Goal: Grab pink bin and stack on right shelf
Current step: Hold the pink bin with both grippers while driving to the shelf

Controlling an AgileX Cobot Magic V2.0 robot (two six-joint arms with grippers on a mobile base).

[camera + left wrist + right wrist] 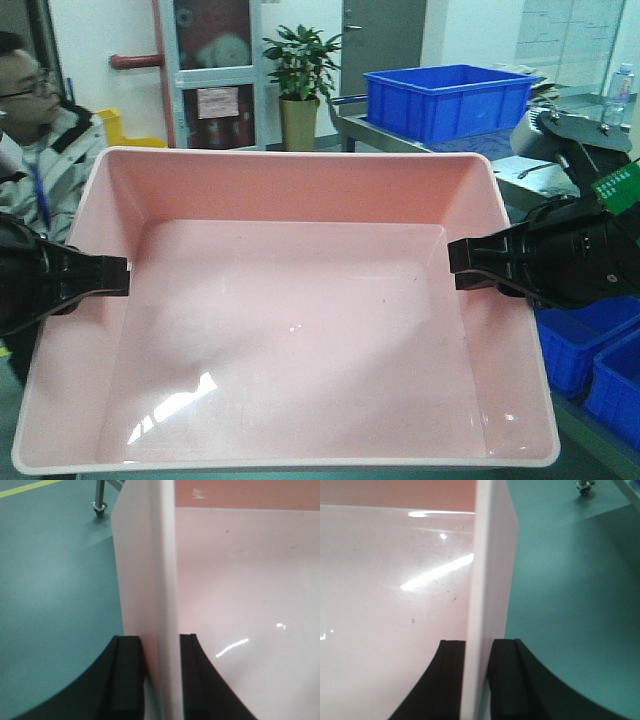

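Note:
The pink bin (290,330) fills the front view, held up in the air and empty. My left gripper (118,277) is shut on its left wall, one finger inside and one outside; the left wrist view shows the wall (160,580) between the jaws of that gripper (161,675). My right gripper (460,265) is shut on the right wall, which stands between its jaws in the right wrist view (485,580), the gripper (479,680) straddling it. The dark right shelf is partly in view.
A blue crate (447,98) sits on a metal table behind the bin. More blue crates (595,350) stand low at the right. A person (35,140) sits at the far left. A potted plant (300,85) stands by the back wall. Teal floor (55,580) lies below.

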